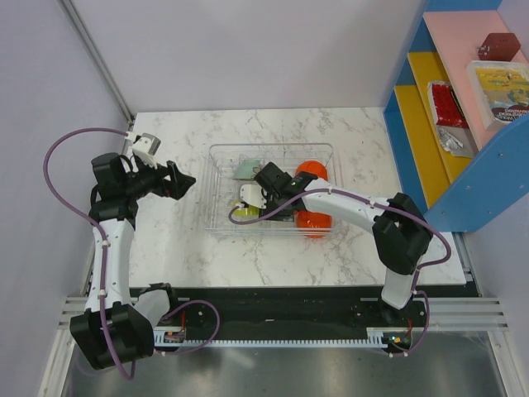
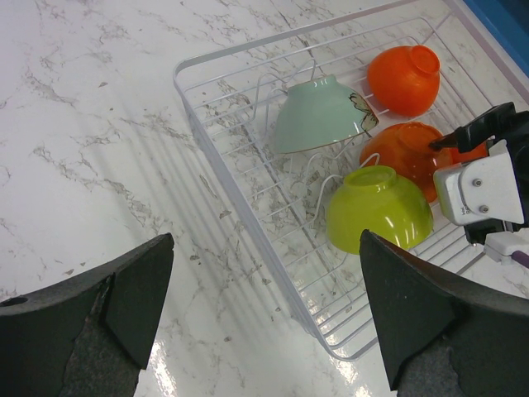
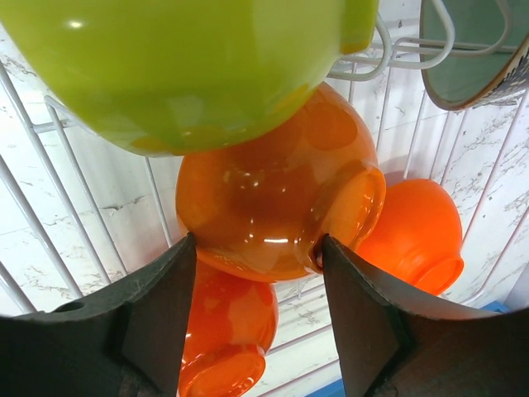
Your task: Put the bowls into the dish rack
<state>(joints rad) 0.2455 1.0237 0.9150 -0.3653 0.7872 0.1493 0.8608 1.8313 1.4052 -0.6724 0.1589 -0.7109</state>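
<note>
Five bowls are in the dish rack [image 1: 273, 146], which sits mid-table on the marble top [image 1: 165, 248]: one pale green, one lime green, three orange.

- On the right side, the right gripper [image 3: 256, 240] is down inside the rack and open at the middle orange bowl [image 3: 273, 207]. Its fingers [image 3: 157, 314] have not yet closed on the bowl. In the top view the arm hides this bowl.
- The lime green bowl [image 2: 380, 207] is bottom-up at the rack's near left, just beside the middle orange bowl. Can't tell whether the two touch.
- The pale green bowl [image 2: 318, 112] is at the far left of the rack, tipped on its side against the wire dividers. It has a dark pattern at the rim.
- The far orange bowl [image 2: 405, 78] is at the far right of the rack, tilted with its foot ring up.
- The near orange bowl [image 1: 312, 219] is at the near right, with the right arm partly over it.
- Out on the left, the left gripper [image 2: 264, 240] hovers above the table beside the rack and points toward it. Its jaws are spread wide with nothing between them.
- A blue shelf unit [image 1: 413, 124] with yellow and pink boards stands past the table's right edge, with packets on it.
</note>
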